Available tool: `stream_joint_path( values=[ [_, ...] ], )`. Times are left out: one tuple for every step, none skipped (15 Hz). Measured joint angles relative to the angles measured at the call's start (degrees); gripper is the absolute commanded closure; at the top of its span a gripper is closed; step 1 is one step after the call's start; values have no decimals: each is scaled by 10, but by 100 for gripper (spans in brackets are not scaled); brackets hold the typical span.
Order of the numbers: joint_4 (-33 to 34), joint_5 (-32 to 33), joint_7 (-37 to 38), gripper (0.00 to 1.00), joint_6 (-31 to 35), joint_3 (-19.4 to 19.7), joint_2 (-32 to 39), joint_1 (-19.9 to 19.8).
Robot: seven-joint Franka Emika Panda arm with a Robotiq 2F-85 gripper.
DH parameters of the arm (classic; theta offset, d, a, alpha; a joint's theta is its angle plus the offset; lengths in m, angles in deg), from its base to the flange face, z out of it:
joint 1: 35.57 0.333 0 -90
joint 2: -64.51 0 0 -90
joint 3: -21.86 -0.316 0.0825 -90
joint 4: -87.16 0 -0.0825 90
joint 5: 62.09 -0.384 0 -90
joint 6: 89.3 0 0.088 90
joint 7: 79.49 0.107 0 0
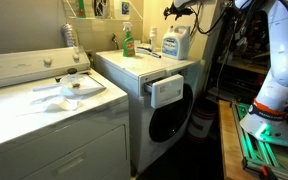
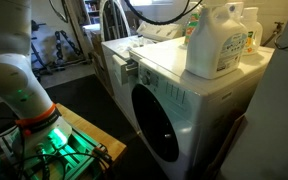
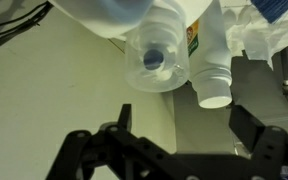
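My gripper (image 1: 177, 10) hangs open and empty high above the back of the white washing machine (image 1: 174, 70), over a white detergent jug (image 1: 176, 42). In the wrist view the two black fingers (image 3: 184, 122) are spread apart with nothing between them. Beyond them are a clear plastic bottle (image 3: 154, 60) and a white-capped bottle (image 3: 212, 88) on the pale machine top. The picture seems to stand upside down. The large white detergent jug (image 2: 219, 42) stands near the camera in an exterior view. The gripper touches nothing.
The washer's detergent drawer (image 1: 167, 91) is pulled out above the round door (image 2: 154, 125). A green bottle (image 1: 128, 42) stands on the washer. A dryer (image 1: 44, 120) beside it carries white cloth (image 1: 69, 92). The robot base (image 2: 24, 100) stands on a lit platform.
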Motion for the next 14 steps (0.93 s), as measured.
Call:
stream_joint_path(
  values=[
    [0,0,0,0,-1,0,3,-1],
    [0,0,0,0,-2,0,5,-2],
    [0,0,0,0,-5,0,7,-3],
    [0,0,0,0,-11,0,8,-3],
    [0,0,-1,0,-18,0,9,-3],
    [0,0,-1,0,-24,0,9,-3],
    [0,0,-2,0,-30,0,9,-4],
    [0,0,-2,0,-35,0,9,-4],
    [0,0,-2,0,-38,0,10,-4],
    [0,0,-2,0,-40,1,10,-5],
    [0,0,-2,0,-40,1,11,-5],
    [0,0,-2,0,-40,1,11,-5],
    [0,0,-2,0,-40,1,12,-6],
    [0,0,-2,0,-40,1,13,-6]
  ],
)
